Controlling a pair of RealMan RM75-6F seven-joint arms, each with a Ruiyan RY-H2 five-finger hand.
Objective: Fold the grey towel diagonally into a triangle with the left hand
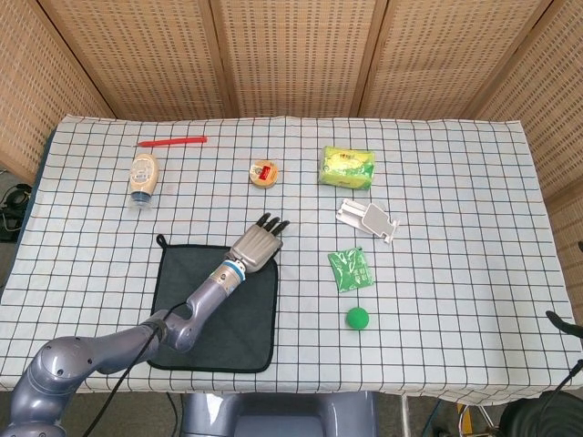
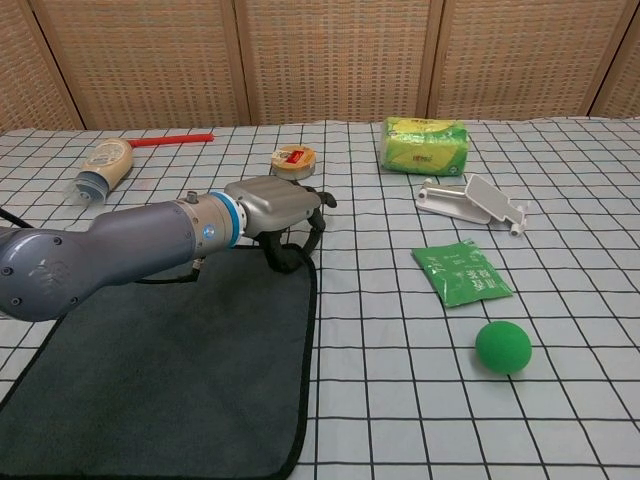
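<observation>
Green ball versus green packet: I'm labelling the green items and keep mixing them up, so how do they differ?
The green ball is round and plain; the green packet is flat, roughly rectangular and printed with pale markings. The ball lies nearer the table's front edge, the packet just behind it. The ball's green is solid and bright, the packet's is broken up by print. Both rest on the checked tablecloth, untouched, to the right of the grey towel.

Head view set high, angled steeply down, far: whole table (image 1: 455,182) and screen behind seen. Chest view set low, near, facing forward across table (image 2: 560,190). Shared: left hand (image 1: 258,241) (image 2: 275,207), towel (image 1: 239,319) (image 2: 170,370), ball (image 1: 357,318) (image 2: 503,347).
</observation>
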